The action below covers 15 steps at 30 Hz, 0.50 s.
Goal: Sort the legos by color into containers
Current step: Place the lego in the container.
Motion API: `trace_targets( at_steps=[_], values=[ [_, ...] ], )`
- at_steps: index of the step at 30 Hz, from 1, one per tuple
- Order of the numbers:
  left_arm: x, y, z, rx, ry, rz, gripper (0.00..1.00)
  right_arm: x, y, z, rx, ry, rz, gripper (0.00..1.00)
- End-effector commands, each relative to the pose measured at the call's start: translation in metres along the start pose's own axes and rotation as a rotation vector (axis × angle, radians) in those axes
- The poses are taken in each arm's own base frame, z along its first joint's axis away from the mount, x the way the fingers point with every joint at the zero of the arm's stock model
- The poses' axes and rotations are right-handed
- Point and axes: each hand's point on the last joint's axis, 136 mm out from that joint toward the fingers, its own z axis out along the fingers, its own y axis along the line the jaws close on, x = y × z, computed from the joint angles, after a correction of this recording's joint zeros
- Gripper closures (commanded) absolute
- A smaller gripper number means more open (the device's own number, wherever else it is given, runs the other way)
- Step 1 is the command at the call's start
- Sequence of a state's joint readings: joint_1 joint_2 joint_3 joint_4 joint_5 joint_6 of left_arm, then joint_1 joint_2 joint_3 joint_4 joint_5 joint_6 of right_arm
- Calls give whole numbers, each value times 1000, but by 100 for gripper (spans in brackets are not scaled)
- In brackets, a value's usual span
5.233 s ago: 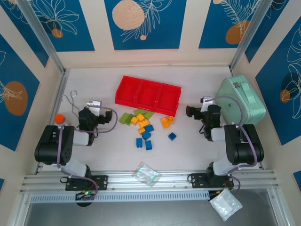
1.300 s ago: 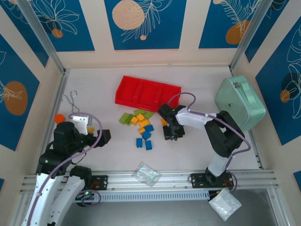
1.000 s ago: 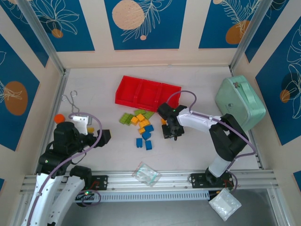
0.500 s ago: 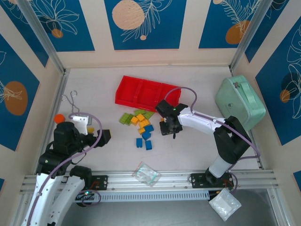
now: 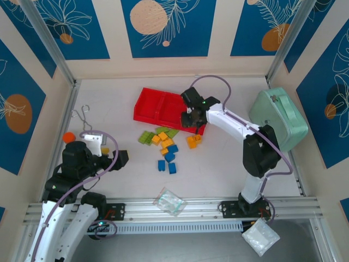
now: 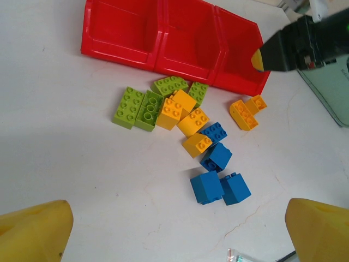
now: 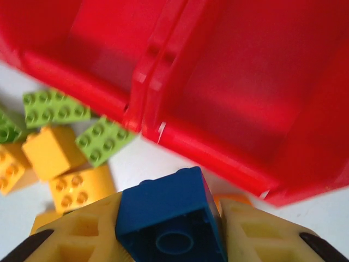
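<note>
White tabletop, walled in by blue-and-cream panels, with the red tray lying a little askew towards the far side.

On my right wrist feed, the right gripper has its two yellow fingers clamped on a blue brick, one finger on each side, with the brick's hollow underside facing the lens. The brick hangs just short of the tray's near wall, close to the divider between two compartments. From above, the right gripper sits over the near edge of the tray's right end; the wrist body covers the brick and the jaws there, so I cannot tell which compartment it lines up with.

The left gripper hangs wide open with nothing between its fingers, well apart from the tray. On its own camera, the fingertips are cut off at the bottom corners.

The loose legos lie on the table just in front of the tray: lime green bricks to the left, orange-yellow ones beside them, blue ones nearest the arms, and a separate orange-yellow pair to the right.

The right wrist picture is soft, and the tray's far walls blur together.
</note>
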<state>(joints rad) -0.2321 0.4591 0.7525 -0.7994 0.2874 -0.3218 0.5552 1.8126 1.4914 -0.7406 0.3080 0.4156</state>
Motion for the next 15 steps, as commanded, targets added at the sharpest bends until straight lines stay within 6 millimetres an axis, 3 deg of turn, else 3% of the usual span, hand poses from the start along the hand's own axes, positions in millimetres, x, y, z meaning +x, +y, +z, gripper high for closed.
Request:
trace_targets(
  at_steps=[1,7,15],
  values=[
    [-1,-2,1,16,-17,11,1,-21,-7,9,-26,1,2,67],
    [-1,-3,1,18,-16,10,1,-41,-30,27,-2,16,36,61],
    [-1,-2,3,17,-8,10,1,-41,-30,22,2,11,50,27]
  ],
)
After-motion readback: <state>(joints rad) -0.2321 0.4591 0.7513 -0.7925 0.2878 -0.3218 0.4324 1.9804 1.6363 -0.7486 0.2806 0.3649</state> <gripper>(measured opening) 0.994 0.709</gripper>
